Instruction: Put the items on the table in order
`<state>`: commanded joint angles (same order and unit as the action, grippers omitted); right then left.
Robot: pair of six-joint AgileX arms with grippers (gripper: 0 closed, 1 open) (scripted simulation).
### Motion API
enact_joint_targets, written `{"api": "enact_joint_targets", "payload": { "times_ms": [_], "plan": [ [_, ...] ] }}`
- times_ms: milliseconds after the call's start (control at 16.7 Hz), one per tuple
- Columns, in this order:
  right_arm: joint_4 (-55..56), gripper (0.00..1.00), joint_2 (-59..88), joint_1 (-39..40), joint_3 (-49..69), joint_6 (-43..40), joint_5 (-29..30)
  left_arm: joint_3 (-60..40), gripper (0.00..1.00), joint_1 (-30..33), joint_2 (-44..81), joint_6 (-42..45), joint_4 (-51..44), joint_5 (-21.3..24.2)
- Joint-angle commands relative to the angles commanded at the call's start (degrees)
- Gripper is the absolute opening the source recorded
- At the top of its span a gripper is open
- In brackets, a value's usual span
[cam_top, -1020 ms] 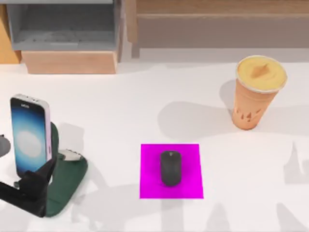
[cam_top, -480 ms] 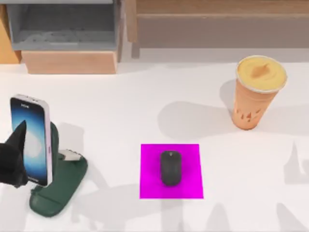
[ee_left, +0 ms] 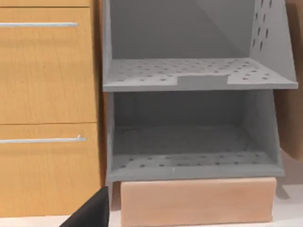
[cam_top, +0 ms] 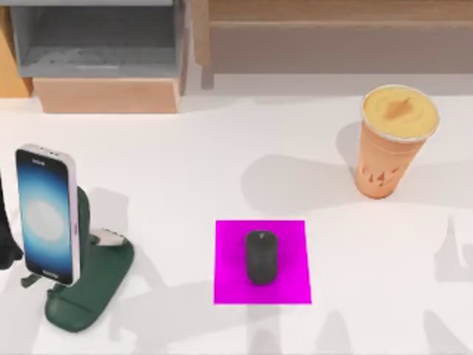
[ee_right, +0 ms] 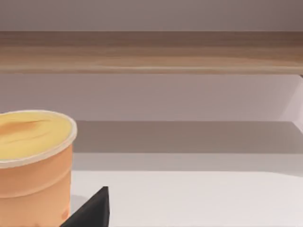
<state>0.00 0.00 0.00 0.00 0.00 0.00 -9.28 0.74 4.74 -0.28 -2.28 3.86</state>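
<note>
smartphone (cam_top: 46, 214) upright on green stand (cam_top: 92, 285), table (cam_top: 185, 163) left; left gripper (cam_top: 6, 244) just beside it, grip state can't tell. mouse (cam_top: 261, 256) on magenta pad (cam_top: 229, 281), cup (cam_top: 392, 140) far right.

Glossy glass fronts the smartphone (cam_top: 44, 214); the mouse (cam_top: 261, 257) looks matt black plastic, the table (cam_top: 222, 163) smooth white, the shelving (ee_left: 52, 113) grained wood.

one phone (cam_top: 46, 215), one mouse (cam_top: 261, 256), one cup (cam_top: 389, 140).
</note>
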Motion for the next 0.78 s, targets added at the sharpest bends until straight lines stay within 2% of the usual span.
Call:
{"api": "enact_joint_targets", "payload": {
  "times_ms": [180, 420, 780],
  "plan": [
    [0.00, 1.00, 0.00, 0.00, 0.00, 0.00, 0.00, 4.29, 1.00, -0.55, -2.69, 0.13, 3.02, -1.37],
    [0.00, 1.00, 0.00, 0.00, 0.00, 0.00, 0.00, 8.84, 1.00, -0.77, -4.59, 0.29, 2.61, -3.61],
    [0.00, 1.00, 0.00, 0.00, 0.00, 0.00, 0.00, 9.28, 1.00, -0.74, -4.74, 0.28, 2.28, -3.86]
  ]
}}
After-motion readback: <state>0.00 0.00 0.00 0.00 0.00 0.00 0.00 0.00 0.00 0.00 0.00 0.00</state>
